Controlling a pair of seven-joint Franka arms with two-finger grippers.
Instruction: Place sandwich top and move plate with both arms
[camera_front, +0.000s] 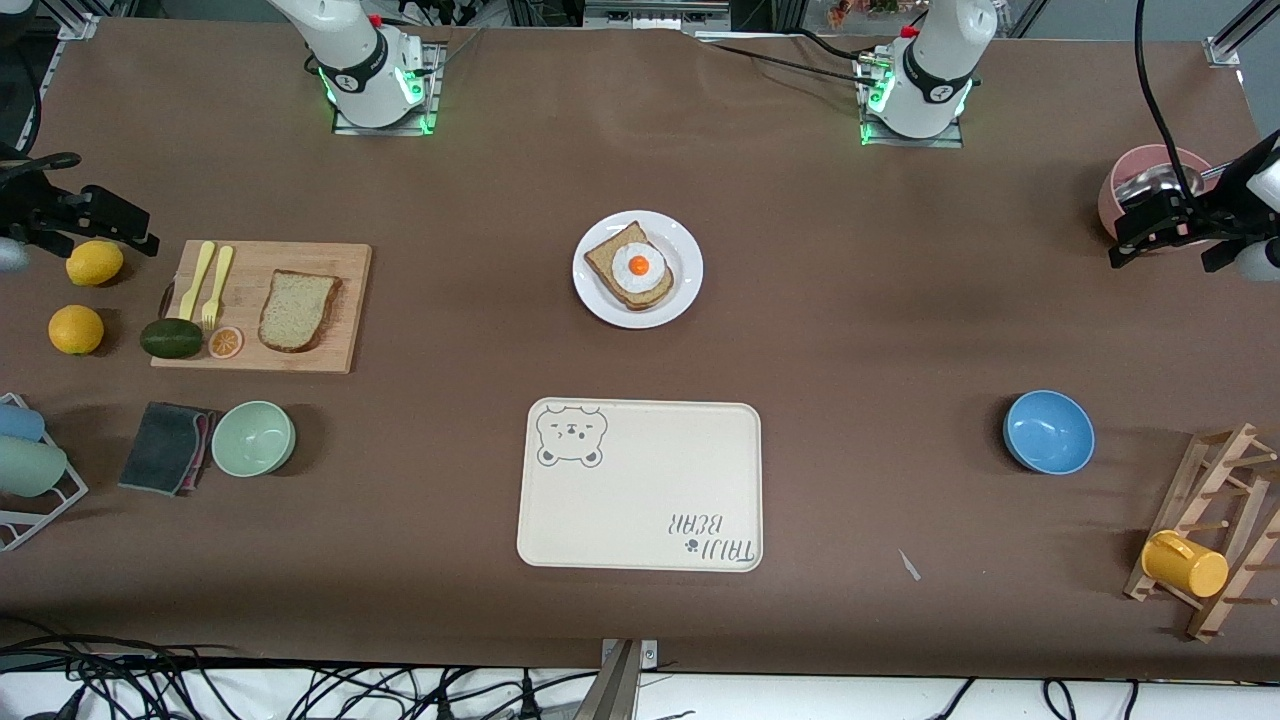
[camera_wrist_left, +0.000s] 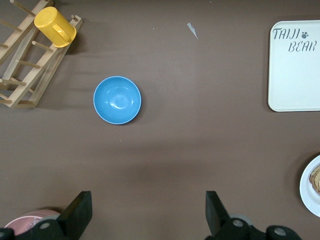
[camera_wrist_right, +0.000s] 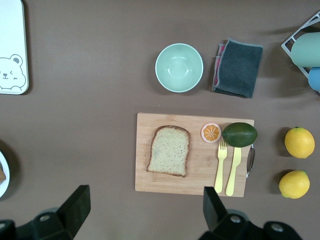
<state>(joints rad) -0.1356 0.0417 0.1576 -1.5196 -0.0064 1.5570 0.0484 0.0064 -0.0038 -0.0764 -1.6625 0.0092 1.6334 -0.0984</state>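
Brown bench (camera_front: 900, 280) all over. White plate (camera_front: 682, 296) holding darker bread with a white and orange fried egg (camera_front: 640, 267). Light tan speckled sandwich top (camera_front: 297, 309), brown crust, on a pale wood board (camera_front: 330, 262). Cream tray (camera_front: 650, 500) with a grey bear drawing and lettering. Blue bowl (camera_front: 1048, 431), mint green bowl (camera_front: 253, 438), yellow cup (camera_front: 1184, 564), two yellow lemons (camera_front: 94, 263), probably a dark green avocado (camera_front: 171, 338).

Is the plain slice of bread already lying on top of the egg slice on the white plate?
No. The plain slice lies on the wooden board, while the plate holds only the egg slice.
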